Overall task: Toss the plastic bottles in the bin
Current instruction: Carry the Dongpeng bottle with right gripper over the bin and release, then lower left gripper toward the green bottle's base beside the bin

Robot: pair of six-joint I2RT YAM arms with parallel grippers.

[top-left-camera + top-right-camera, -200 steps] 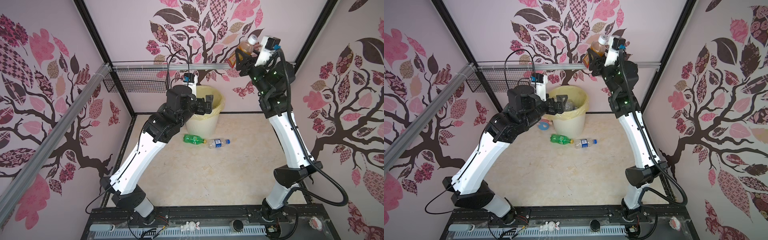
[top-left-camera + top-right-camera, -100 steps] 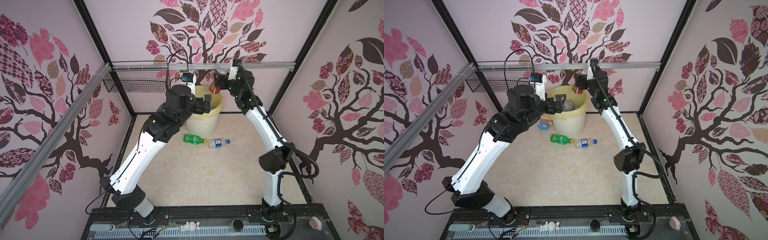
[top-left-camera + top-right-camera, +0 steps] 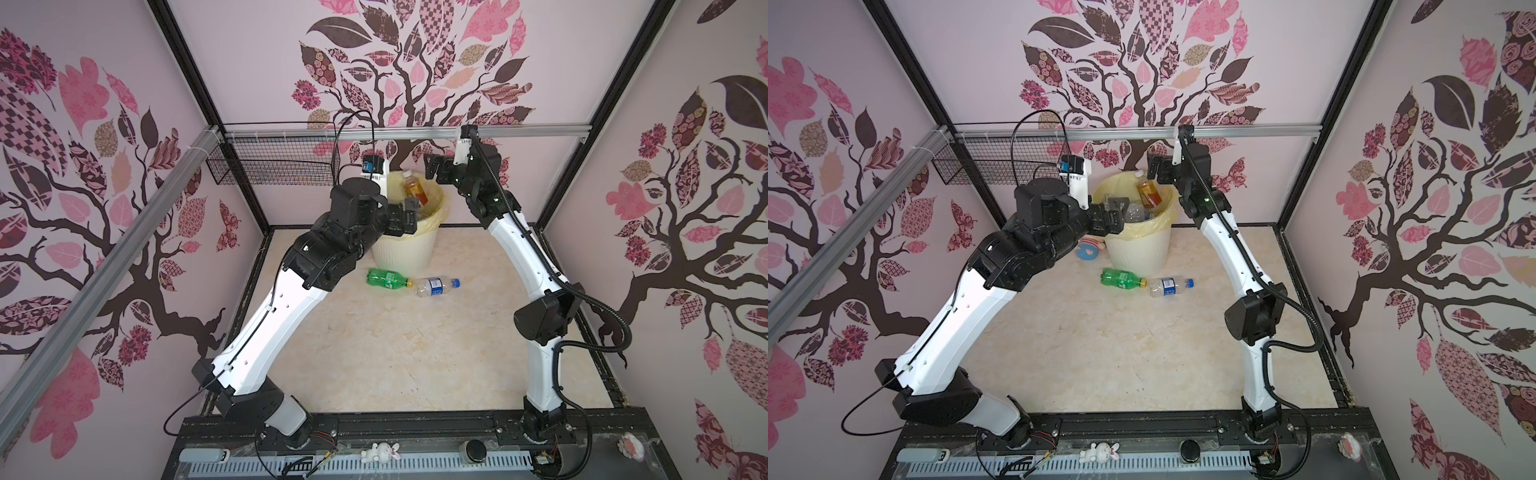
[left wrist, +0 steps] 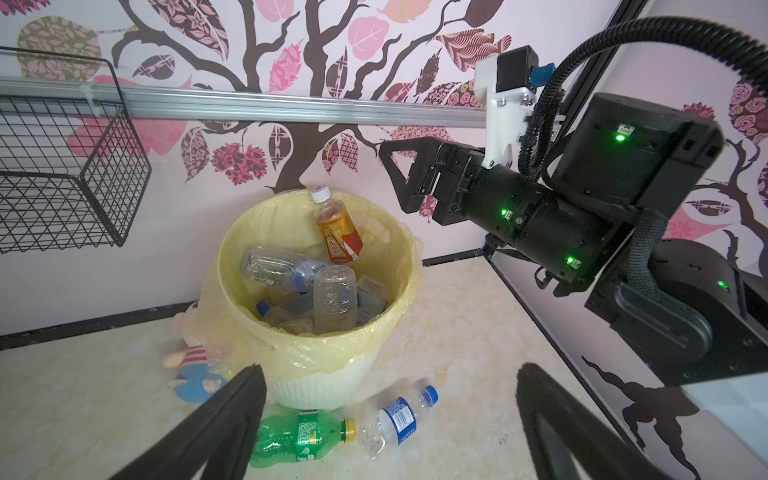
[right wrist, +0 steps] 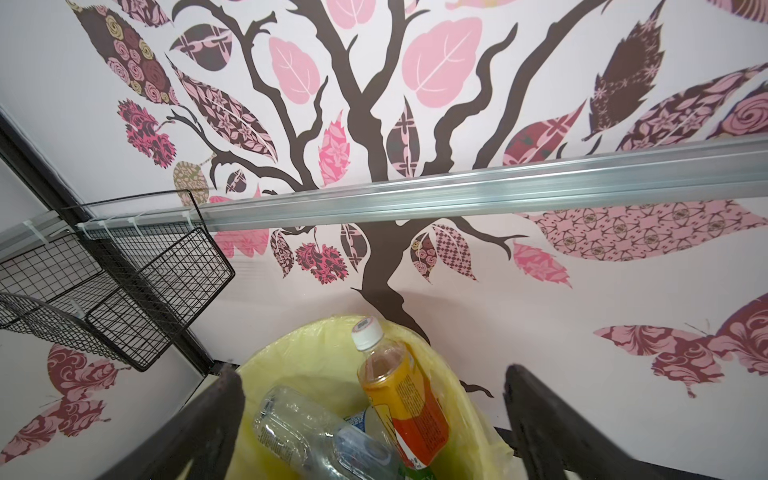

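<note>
Orange bottle (image 4: 336, 226) leans cap-up inside the bin (image 4: 316, 386), just below your right jaws, which gape empty above the rim, high enough that a drop lands inside. Your left jaws, also wide and empty, hang beside the rim. Below them a green bottle (image 4: 299, 434) and a clear bottle (image 4: 390, 419) lie on the surface.
</note>
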